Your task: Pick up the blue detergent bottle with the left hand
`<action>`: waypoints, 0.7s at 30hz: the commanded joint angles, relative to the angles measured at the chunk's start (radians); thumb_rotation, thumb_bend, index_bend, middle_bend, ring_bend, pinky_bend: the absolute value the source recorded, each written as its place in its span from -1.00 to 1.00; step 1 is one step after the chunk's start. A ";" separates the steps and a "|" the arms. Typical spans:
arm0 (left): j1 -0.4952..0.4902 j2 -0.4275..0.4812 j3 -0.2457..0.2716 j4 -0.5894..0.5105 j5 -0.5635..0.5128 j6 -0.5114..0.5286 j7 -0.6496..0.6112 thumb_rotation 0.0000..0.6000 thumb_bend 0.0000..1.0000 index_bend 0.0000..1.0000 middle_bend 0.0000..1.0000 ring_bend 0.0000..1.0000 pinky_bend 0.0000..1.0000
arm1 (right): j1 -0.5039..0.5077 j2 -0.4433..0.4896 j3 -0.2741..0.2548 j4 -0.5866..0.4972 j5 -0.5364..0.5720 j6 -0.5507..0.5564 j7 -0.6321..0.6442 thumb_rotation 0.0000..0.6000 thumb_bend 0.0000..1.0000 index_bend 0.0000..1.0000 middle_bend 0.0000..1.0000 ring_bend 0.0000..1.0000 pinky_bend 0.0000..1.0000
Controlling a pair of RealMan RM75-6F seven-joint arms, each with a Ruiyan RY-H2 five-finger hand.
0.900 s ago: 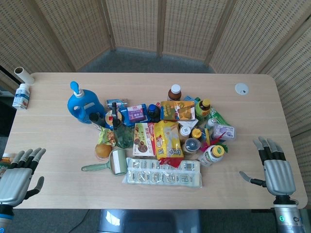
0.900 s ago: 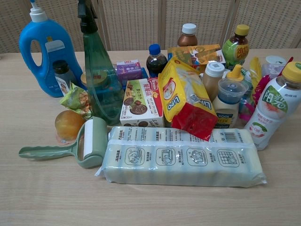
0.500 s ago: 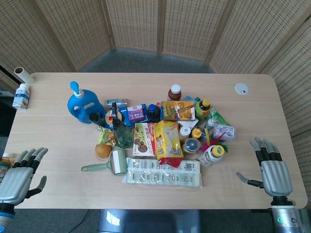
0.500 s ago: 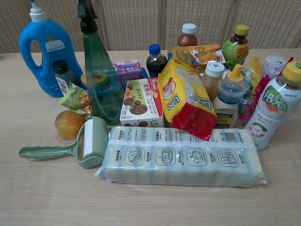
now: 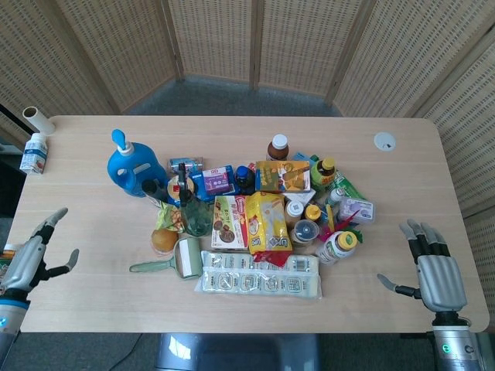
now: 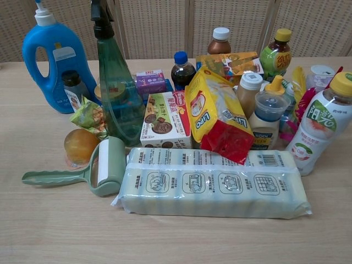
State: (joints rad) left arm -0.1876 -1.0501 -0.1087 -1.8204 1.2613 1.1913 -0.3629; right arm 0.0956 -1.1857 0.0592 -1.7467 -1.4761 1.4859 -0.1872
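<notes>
Blue detergent bottle [image 5: 130,168] is standing upright; left hand [image 5: 31,259], fingers spread and empty, is hovering well short of it, right hand [image 5: 438,270] likewise splayed.

Standing on grey carpet [image 5: 232,97], a pale wooden table [image 5: 85,232] with rounded corners. Folding around its far side and angling in at both ends, woven rattan screen panels [image 5: 213,35] in light wood frames. Falling evenly across tabletop and carpet, soft daylight, casting hardly any shadow.

Your left hand [image 5: 35,255] has rolled edge-on and slid slightly up-right along the table's near-left edge; fingers apart, holding nothing.
</notes>
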 commanded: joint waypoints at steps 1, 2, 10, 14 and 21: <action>-0.053 -0.073 -0.071 0.079 -0.073 -0.046 -0.067 0.94 -0.04 -1.00 -1.00 -1.00 -1.00 | -0.003 -0.002 0.000 0.006 0.012 -0.006 0.007 0.30 -0.70 -1.00 -1.00 -1.00 -1.00; -0.065 -0.092 -0.087 0.098 -0.091 -0.054 -0.074 0.95 -0.04 -1.00 -1.00 -1.00 -1.00 | -0.005 -0.003 0.000 0.009 0.016 -0.007 0.010 0.30 -0.70 -1.00 -1.00 -1.00 -1.00; -0.154 -0.206 -0.164 0.230 -0.185 -0.144 -0.109 0.95 -0.06 -1.00 -1.00 -1.00 -1.00 | -0.024 0.002 -0.003 0.023 0.039 -0.003 0.029 0.30 -0.70 -1.00 -1.00 -1.00 -1.00; -0.195 -0.269 -0.196 0.302 -0.216 -0.191 -0.150 0.95 -0.07 -1.00 -1.00 -1.00 -1.00 | -0.038 0.011 -0.003 0.025 0.052 0.006 0.036 0.32 -0.70 -1.00 -1.00 -1.00 -1.00; -0.265 -0.349 -0.244 0.426 -0.257 -0.281 -0.204 0.94 -0.07 -1.00 -1.00 -1.00 -1.00 | -0.059 0.032 0.002 0.017 0.078 0.018 0.045 0.30 -0.70 -1.00 -1.00 -1.00 -1.00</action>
State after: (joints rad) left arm -0.4308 -1.3757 -0.3375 -1.4243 1.0180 0.9335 -0.5547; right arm 0.0381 -1.1551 0.0606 -1.7284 -1.3986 1.5023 -0.1433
